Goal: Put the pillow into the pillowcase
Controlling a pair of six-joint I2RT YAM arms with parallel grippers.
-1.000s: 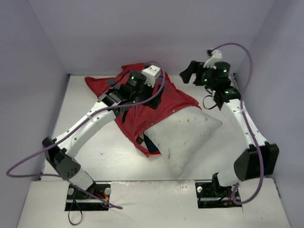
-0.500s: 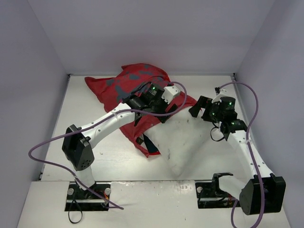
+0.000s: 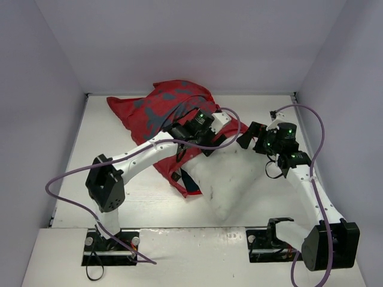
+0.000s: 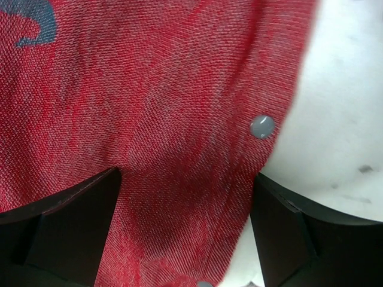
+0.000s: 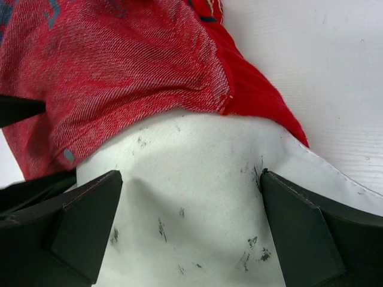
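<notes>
The red pillowcase (image 3: 157,112) lies crumpled at the back left of the table, dull side with bluish patches up. The white pillow (image 3: 234,179) lies to its right, its far edge under the case's open hem. My left gripper (image 3: 209,142) hovers open over that hem. In the left wrist view the left gripper (image 4: 187,197) straddles the red pillowcase (image 4: 149,107) by a grey snap (image 4: 262,127), with the pillow (image 4: 338,101) to the right. My right gripper (image 3: 246,136) is open too. In its wrist view the right gripper (image 5: 190,179) spans the smudged pillow (image 5: 197,203) just below the pillowcase (image 5: 119,66).
The white table (image 3: 119,182) is boxed in by lilac walls at the back and on both sides. Purple cables loop off both arms. The two grippers stand close together over the pillow's far edge. The left arm's forearm (image 3: 143,152) crosses above the pillowcase.
The left gripper has moved right from above the pillowcase to its hem at the pillow. The right gripper has come forward and down from the back right corner to the pillow's far edge.
</notes>
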